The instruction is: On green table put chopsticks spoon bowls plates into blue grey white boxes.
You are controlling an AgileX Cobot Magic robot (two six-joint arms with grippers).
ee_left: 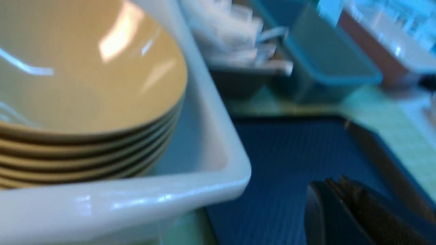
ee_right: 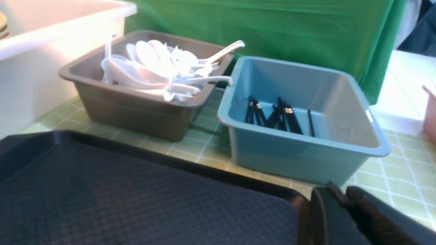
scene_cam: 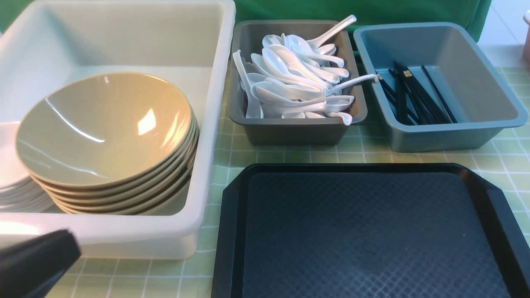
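On the green table stand three boxes. The big white box holds a stack of tan bowls and, at its left edge, a stack of white plates. Several white spoons fill the dark grey box. Black chopsticks lie in the blue-grey box. My left gripper is shut and empty at the near outer wall of the white box; in the left wrist view the tray shows behind the left gripper. My right gripper, shut with nothing in it, sits by the tray's right corner.
A flat black textured tray with nothing on it lies in front of the grey and blue-grey boxes. A green cloth backdrop hangs behind the boxes. A pink container stands off to the far right.
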